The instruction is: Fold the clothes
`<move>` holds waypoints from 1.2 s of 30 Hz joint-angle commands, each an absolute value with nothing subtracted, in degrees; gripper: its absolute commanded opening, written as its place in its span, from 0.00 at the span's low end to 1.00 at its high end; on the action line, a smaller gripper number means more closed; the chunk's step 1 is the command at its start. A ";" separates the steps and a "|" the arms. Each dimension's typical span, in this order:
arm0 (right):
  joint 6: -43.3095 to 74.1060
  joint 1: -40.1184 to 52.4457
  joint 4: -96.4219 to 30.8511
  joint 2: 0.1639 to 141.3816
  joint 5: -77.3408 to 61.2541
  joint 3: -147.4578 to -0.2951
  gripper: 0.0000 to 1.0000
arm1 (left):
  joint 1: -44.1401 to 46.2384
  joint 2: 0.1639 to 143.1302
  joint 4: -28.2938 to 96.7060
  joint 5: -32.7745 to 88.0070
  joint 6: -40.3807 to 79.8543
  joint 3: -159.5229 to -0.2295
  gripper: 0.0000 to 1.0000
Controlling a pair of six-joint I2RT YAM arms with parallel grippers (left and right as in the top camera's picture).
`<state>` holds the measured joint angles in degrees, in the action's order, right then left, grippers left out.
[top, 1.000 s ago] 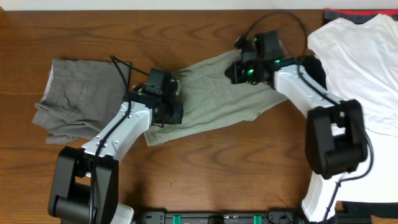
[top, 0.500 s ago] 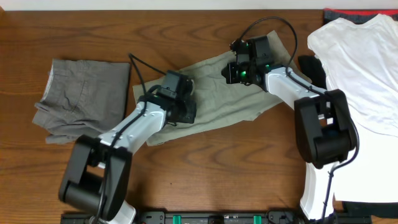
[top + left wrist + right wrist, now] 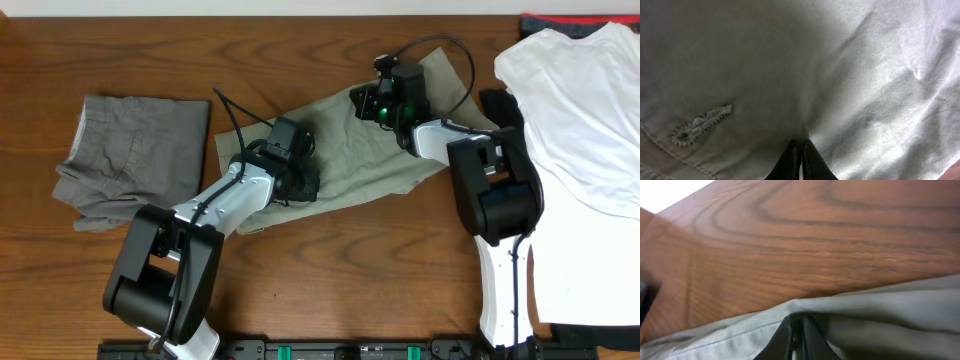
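khaki cotton trousers [image 3: 345, 150] look soft, light and floppy to me, so i'd grab seams or the waistband, not loose middle cloth. left gripper [image 3: 800, 152] is nipped together on a fold by a buttonhole, right gripper [image 3: 797, 327] nipped on the far edge. they lie diagonally across the middle of the wooden table [image 3: 340, 280]; grey garment [image 3: 130, 160] left, white t-shirt [image 3: 580, 120] right.

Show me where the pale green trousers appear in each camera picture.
Overhead: pale khaki-green cotton trousers lie diagonally at centre.
Left wrist: they fill the frame.
Right wrist: they run along the lower edge, below bare wood.
Shared landmark: brown wooden table, seen overhead and from the right wrist.
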<state>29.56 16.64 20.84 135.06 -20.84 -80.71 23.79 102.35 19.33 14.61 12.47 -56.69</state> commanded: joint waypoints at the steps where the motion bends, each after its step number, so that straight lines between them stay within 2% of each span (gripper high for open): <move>1: 31.64 16.73 19.22 136.07 -13.87 -80.90 0.08 | 23.94 102.91 19.57 13.91 13.23 -56.31 0.06; 5: 29.69 15.16 14.63 136.07 -10.07 -80.90 0.09 | 23.81 102.91 19.03 13.89 13.21 -56.34 0.07; 7: 27.86 13.78 14.13 136.05 -11.51 -80.95 0.09 | 23.81 102.91 18.48 13.89 13.23 -56.38 0.11; 10: 22.57 10.59 16.16 134.78 -24.34 -81.06 0.08 | 23.81 102.87 17.58 13.91 13.26 -56.84 0.17; 13: 21.98 7.62 17.54 132.07 -36.53 -81.06 0.14 | 23.81 102.78 17.47 13.96 13.43 -58.28 0.17; 15: 22.00 5.54 17.56 129.29 -44.73 -81.06 0.20 | 23.81 102.41 17.45 13.93 13.43 -59.53 0.22; 19: 22.55 2.44 12.93 123.17 -53.34 -81.06 0.18 | 23.81 101.49 16.78 13.96 13.43 -62.76 0.22; 21: 22.63 2.15 7.33 120.75 -51.92 -81.06 0.17 | 23.81 101.47 14.90 13.93 13.63 -64.03 0.21; 25: 21.41 3.60 -5.54 119.09 -45.19 -81.06 0.13 | 23.81 101.91 8.97 12.25 15.42 -64.23 0.09; 30: 19.59 7.44 -21.19 119.70 -33.71 -80.95 0.11 | 23.73 105.03 8.29 0.01 16.84 -64.20 0.07; 36: 17.93 12.12 -35.92 119.81 -15.81 -80.93 0.09 | 21.12 111.00 8.91 -0.95 17.39 -64.20 0.06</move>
<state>19.62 10.63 -33.34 119.28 -28.16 -80.97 22.85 108.12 8.60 2.44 16.53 -63.68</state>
